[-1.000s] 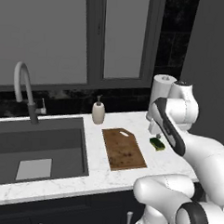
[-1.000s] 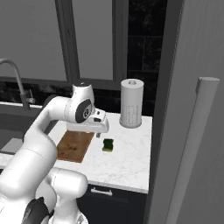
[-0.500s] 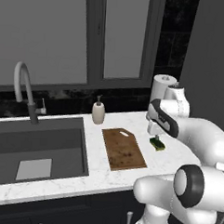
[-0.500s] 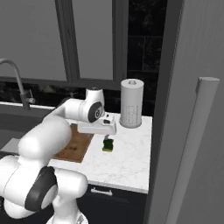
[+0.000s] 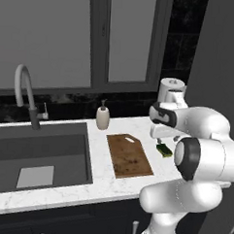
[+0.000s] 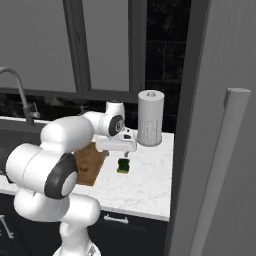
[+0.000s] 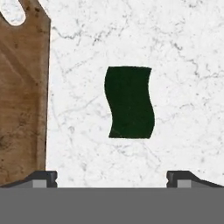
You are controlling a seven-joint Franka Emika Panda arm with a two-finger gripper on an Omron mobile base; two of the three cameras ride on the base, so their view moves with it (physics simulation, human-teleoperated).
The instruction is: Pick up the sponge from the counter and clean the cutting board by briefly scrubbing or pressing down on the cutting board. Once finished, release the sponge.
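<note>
The sponge (image 5: 164, 149) (image 6: 123, 166) lies dark green side up on the white marble counter (image 5: 125, 128) (image 6: 145, 187), just right of the brown cutting board (image 5: 129, 156) (image 6: 89, 162). My gripper (image 5: 159, 139) (image 6: 125, 152) hangs above the sponge, pointing straight down, a short way off it. In the hand view the sponge (image 7: 130, 102) sits ahead of the open fingertips (image 7: 43, 178), a little right of their middle, with bare counter (image 7: 179, 52) around it. The cutting board (image 7: 22, 100) with its handle hole runs along that view's left side. Nothing is held.
A paper towel roll (image 5: 171, 90) (image 6: 150, 118) stands behind the sponge by the back wall. A soap dispenser (image 5: 103, 117) stands behind the board. The dark sink (image 5: 39, 154) with its faucet (image 5: 28, 92) lies to the left. A tall grey cabinet (image 6: 220, 150) bounds the counter's right end.
The arm has swung round and carried the hand over the sponge and a little lower. The jaws stay wide apart. Sponge and board have not moved.
</note>
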